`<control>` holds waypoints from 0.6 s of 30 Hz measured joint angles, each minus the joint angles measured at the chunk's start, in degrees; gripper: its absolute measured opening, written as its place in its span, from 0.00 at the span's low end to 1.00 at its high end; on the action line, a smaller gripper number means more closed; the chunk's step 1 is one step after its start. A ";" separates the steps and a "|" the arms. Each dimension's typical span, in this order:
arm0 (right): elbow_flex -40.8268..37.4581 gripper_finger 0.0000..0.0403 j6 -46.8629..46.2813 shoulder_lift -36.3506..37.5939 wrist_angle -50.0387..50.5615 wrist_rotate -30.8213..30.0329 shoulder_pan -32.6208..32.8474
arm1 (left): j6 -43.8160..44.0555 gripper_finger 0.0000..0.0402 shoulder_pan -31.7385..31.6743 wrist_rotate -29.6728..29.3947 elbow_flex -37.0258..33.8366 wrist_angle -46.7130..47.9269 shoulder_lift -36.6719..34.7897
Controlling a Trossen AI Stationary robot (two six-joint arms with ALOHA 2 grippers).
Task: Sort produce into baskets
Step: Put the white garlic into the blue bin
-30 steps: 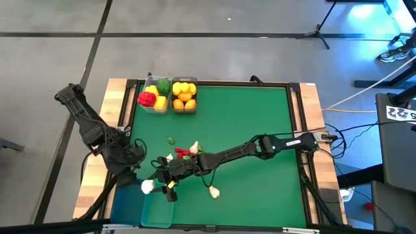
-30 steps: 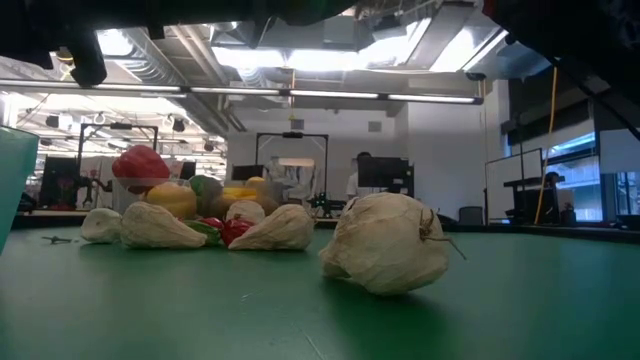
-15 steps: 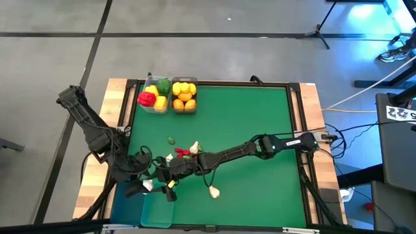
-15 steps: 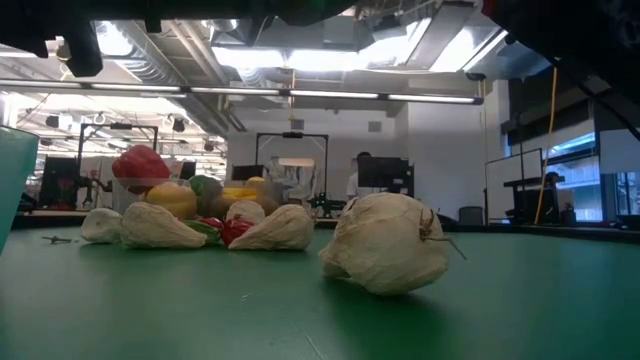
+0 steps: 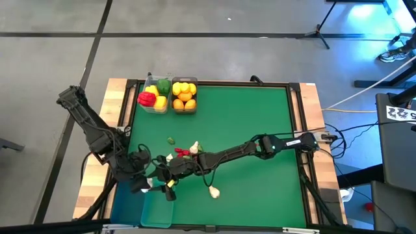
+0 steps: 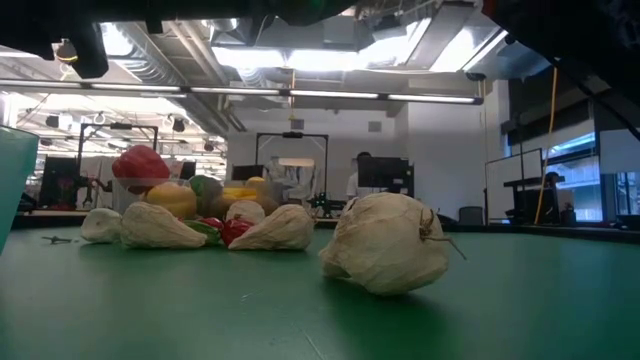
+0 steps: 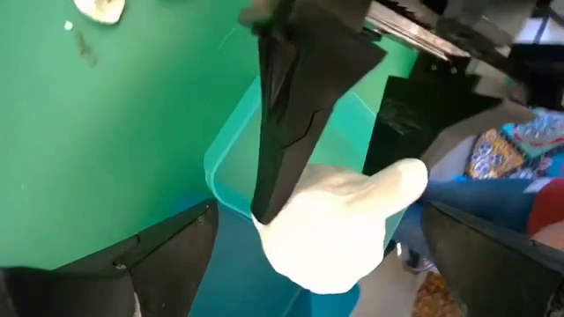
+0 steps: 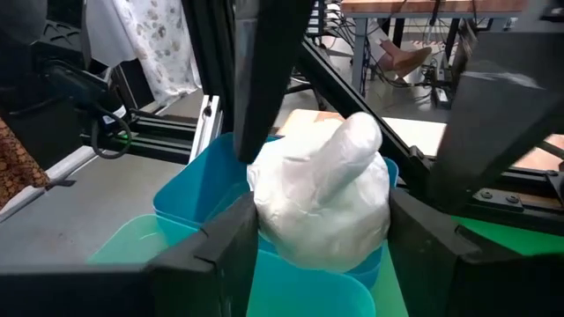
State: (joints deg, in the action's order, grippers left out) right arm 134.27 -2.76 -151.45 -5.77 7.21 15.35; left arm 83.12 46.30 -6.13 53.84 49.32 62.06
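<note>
Near left, your right gripper (image 8: 322, 255) pinches a garlic bulb (image 8: 322, 207) over the teal bins (image 8: 189, 189); your left gripper (image 5: 144, 184) gapes empty beside it. Mid-table garlic (image 5: 213, 192) and chilies (image 5: 184, 151) remain. The 2 far bins (image 5: 170, 107) look filled.

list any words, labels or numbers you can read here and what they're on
White label on the dark stand at the table's right: black marks, too small to read.
White strip on the right arm: print too small to read.
Nothing else carries readable text.
</note>
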 joint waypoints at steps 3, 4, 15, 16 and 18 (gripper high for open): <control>0.00 0.49 0.02 0.01 -0.04 -0.13 0.00 | 2.93 0.96 0.67 0.00 0.00 -0.30 0.00; -0.01 0.49 0.02 0.02 -0.05 -0.14 -0.02 | 3.35 0.96 0.97 -0.01 0.00 -0.44 0.00; 0.01 0.49 0.04 0.01 -0.33 -0.12 -0.13 | 5.09 0.96 3.95 -3.08 0.00 -0.28 1.33; 0.01 0.49 0.04 0.02 -0.41 -0.12 -0.13 | 5.09 0.96 3.96 -3.07 0.00 -0.27 2.01; 0.03 0.49 0.04 0.02 -0.60 -0.12 -0.13 | 4.64 0.96 3.98 -2.96 0.00 -0.38 3.74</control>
State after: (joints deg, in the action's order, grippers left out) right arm 134.30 -2.72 -151.44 -6.37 7.09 15.22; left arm 87.75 50.28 -9.09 53.84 48.94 65.81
